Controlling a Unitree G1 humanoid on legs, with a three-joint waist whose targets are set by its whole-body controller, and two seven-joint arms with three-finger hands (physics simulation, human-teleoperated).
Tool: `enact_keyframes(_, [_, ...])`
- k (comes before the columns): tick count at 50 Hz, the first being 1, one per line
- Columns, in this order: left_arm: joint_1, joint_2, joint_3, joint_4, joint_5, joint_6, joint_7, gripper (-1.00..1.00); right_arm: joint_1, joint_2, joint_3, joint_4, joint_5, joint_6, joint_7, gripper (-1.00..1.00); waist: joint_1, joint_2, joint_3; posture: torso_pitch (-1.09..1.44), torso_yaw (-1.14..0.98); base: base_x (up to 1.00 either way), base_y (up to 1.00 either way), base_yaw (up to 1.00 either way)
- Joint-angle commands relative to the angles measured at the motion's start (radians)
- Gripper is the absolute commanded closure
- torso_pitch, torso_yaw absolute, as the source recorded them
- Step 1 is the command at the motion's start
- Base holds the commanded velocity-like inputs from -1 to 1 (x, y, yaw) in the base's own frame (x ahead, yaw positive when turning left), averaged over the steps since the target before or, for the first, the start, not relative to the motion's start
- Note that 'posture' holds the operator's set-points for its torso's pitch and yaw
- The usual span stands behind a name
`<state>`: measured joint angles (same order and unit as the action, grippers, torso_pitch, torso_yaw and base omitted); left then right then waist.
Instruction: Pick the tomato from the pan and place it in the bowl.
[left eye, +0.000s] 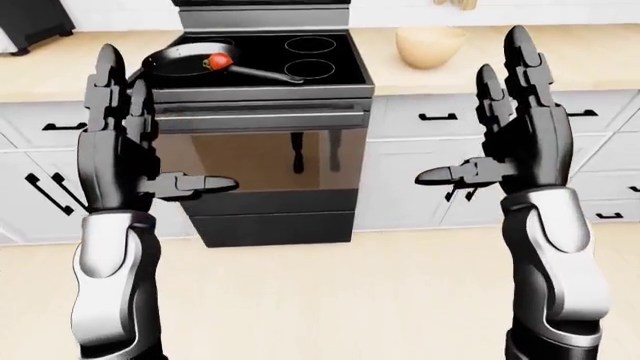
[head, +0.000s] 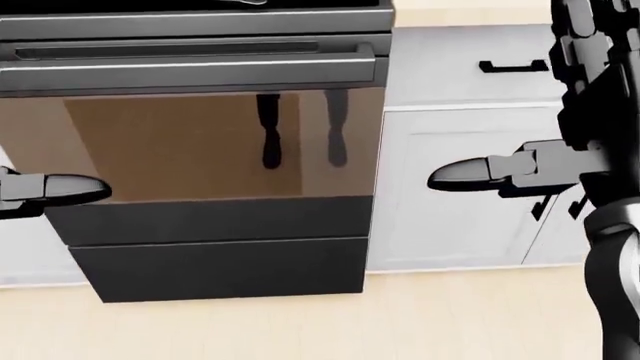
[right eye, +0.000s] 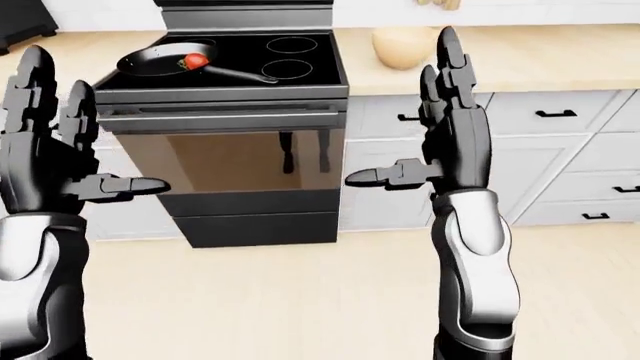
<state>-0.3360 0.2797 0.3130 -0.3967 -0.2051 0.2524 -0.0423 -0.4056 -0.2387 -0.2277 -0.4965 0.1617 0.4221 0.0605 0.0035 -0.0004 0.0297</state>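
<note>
Black stove btwn white cabinets, beige countertop.
</note>
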Motion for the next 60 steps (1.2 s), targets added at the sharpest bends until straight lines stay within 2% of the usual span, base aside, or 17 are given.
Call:
enact_keyframes(1, [-0.026, 0.017, 0.009, -0.023, -0.011, -0.024, 0.005, -1.00, -0.029, -0.016, -0.008, -0.026, 0.006, -0.016, 0.000, -1.00, 0.000, 0.001, -0.017, 0.00, 0.00, 0.00, 0.00, 0.00])
enact_keyframes(6, [-0.035, 0.035, 0.022, -0.021, -0.029, -0.013, 0.014, -1.00, -0.035, -0.023, -0.011, -0.033, 0.014, -0.006, 0.002, -1.00, 0.000, 0.002, -0.016, 0.00, 0.00, 0.00, 0.00, 0.00])
enact_keyframes(7, [-0.037, 0.039, 0.025, -0.021, -0.031, -0.011, 0.016, -1.00, -0.037, -0.026, -0.014, -0.036, 0.018, -0.001, 0.003, -1.00, -0.002, 0.007, -0.033, 0.00, 0.00, 0.02, 0.05, 0.00])
enact_keyframes(14, [-0.042, 0.054, 0.034, -0.023, -0.046, -0.001, 0.025, -1.00, -0.041, -0.033, -0.012, -0.051, 0.022, 0.012, 0.007, -1.00, -0.011, 0.015, -0.001, 0.00, 0.00, 0.13, 0.22, 0.00])
enact_keyframes(17, [-0.041, 0.054, 0.036, -0.022, -0.048, -0.002, 0.027, -1.00, -0.043, -0.035, -0.015, -0.057, 0.023, 0.019, 0.009, -1.00, -0.020, 0.055, 0.002, 0.00, 0.00, 0.18, 0.32, 0.00])
enact_keyframes(19, [-0.037, 0.053, 0.034, -0.020, -0.047, -0.006, 0.026, -1.00, -0.042, -0.034, -0.016, -0.059, 0.024, 0.021, 0.010, -1.00, -0.020, 0.108, -0.011, 0.00, 0.00, 0.18, 0.37, 0.00])
enact_keyframes(20, [-0.035, 0.053, 0.035, -0.020, -0.047, -0.007, 0.026, -1.00, -0.043, -0.035, -0.016, -0.060, 0.024, 0.022, 0.010, -1.00, -0.012, 0.061, 0.005, 0.00, 0.00, 0.19, 0.37, 0.00])
enact_keyframes(22, [-0.035, 0.055, 0.038, -0.020, -0.051, -0.006, 0.025, -1.00, -0.044, -0.035, -0.014, -0.062, 0.024, 0.025, 0.011, -1.00, -0.016, 0.067, 0.009, 0.00, 0.00, 0.19, 0.37, 0.00])
enact_keyframes(33, [-0.024, 0.047, 0.033, -0.023, -0.046, -0.014, 0.018, -1.00, -0.035, -0.027, -0.013, -0.070, 0.028, 0.026, 0.012, -1.00, -0.003, -0.047, 0.009, 0.00, 0.00, 0.23, 0.37, 0.00])
enact_keyframes(34, [-0.024, 0.046, 0.032, -0.023, -0.045, -0.015, 0.018, -1.00, -0.035, -0.026, -0.012, -0.069, 0.029, 0.026, 0.012, -1.00, -0.013, -0.016, 0.009, 0.00, 0.00, 0.31, 0.34, 0.00])
enact_keyframes(38, [-0.026, 0.047, 0.034, -0.027, -0.048, -0.009, 0.020, -1.00, -0.034, -0.027, -0.011, -0.068, 0.027, 0.025, 0.014, -1.00, -0.014, -0.041, -0.004, 0.00, 0.00, 0.32, 0.33, 0.00])
enact_keyframes(43, [-0.028, 0.047, 0.034, -0.029, -0.049, -0.006, 0.023, -1.00, -0.037, -0.027, -0.012, -0.069, 0.029, 0.030, 0.014, -1.00, -0.031, 0.022, 0.011, 0.00, 0.00, 0.33, 0.33, 0.00])
enact_keyframes(45, [-0.029, 0.048, 0.035, -0.030, -0.050, -0.003, 0.025, -1.00, -0.038, -0.028, -0.012, -0.070, 0.030, 0.034, 0.014, -1.00, -0.030, 0.103, -0.016, 0.00, 0.00, 0.33, 0.33, 0.00])
enact_keyframes(48, [-0.034, 0.050, 0.036, -0.031, -0.054, 0.001, 0.027, -1.00, -0.046, -0.031, -0.013, -0.073, 0.032, 0.045, 0.011, -1.00, -0.013, 0.080, 0.009, 0.00, 0.00, 0.33, 0.33, 0.00])
enact_keyframes(54, [-0.034, 0.052, 0.035, -0.034, -0.056, 0.005, 0.030, -1.00, -0.046, -0.033, -0.014, -0.077, 0.035, 0.051, 0.011, -1.00, 0.004, 0.013, 0.015, 0.00, 0.00, 0.33, 0.35, 0.00])
enact_keyframes(58, [-0.032, 0.054, 0.038, -0.035, -0.057, 0.005, 0.028, -1.00, -0.044, -0.032, -0.013, -0.080, 0.034, 0.052, 0.011, -1.00, 0.011, -0.059, 0.002, 0.00, 0.00, 0.32, 0.35, 0.00])
enact_keyframes(60, [-0.031, 0.054, 0.038, -0.034, -0.056, 0.003, 0.027, -1.00, -0.044, -0.032, -0.013, -0.080, 0.033, 0.052, 0.012, -1.00, -0.002, -0.040, 0.002, 0.00, 0.00, 0.32, 0.35, 0.00])
